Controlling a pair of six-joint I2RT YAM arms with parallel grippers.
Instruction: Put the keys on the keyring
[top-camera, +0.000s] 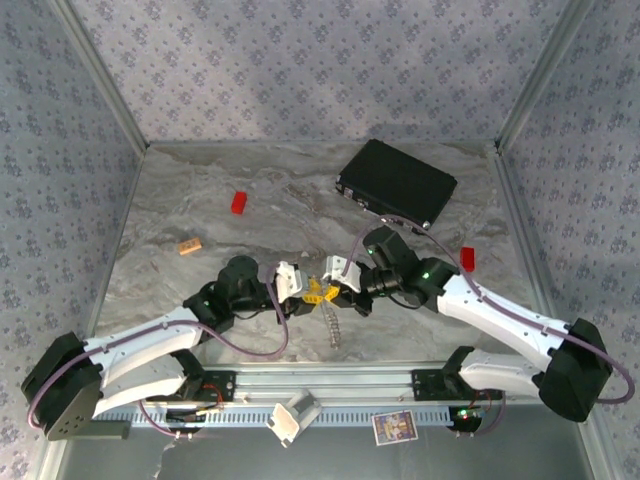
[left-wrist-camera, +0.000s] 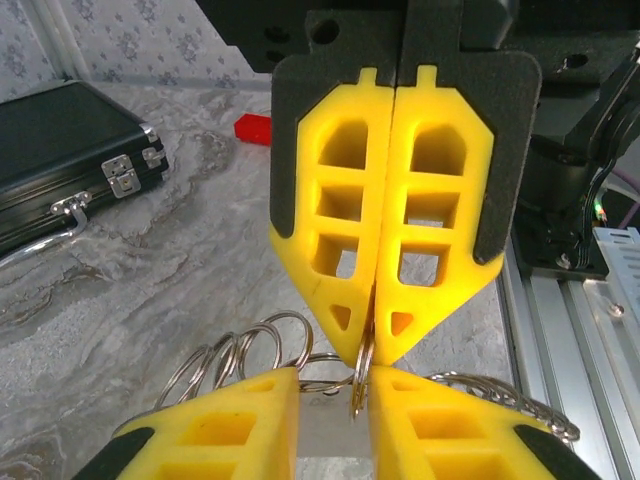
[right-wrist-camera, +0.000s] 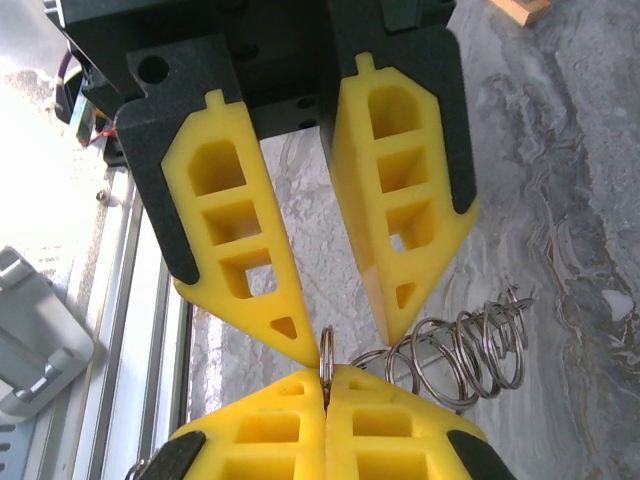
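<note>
**Pincer state.** The right pincer (left-wrist-camera: 370, 340) has its fingers pressed together, clamped on one ring of the keyring (right-wrist-camera: 465, 355). That ring stands edge-on between the tips, so the yellow pads hide most of it. The left pincer (right-wrist-camera: 348, 335) has its fingers apart, with the tips either side of the same ring. Contact with the ring cannot be confirmed.

**Keyring.** It is a string of linked silvery wire rings. In the top view it trails from the pincers toward the near edge of the table (top-camera: 200, 290), at about the middle. The rings are too fine there to count. The right wrist view shows them fanned out to one side of the clamp. The left wrist view shows rings on both sides, cut off behind that arm's own fingers.

**Other items.**
- A black case (top-camera: 396, 183) lies toward the far right corner. The left wrist view resolves its latches and handle.
- A red block (top-camera: 239, 202) lies toward the far edge, left of middle.
- A second red block (top-camera: 467, 258) lies near the right edge.
- A tan block (top-camera: 190, 244) lies toward the left edge.

**Surroundings.** The table has a grey veined marble pattern. Grey-blue patterned walls close three sides. A slotted metal rail (top-camera: 330, 395) runs along the near edge.
</note>
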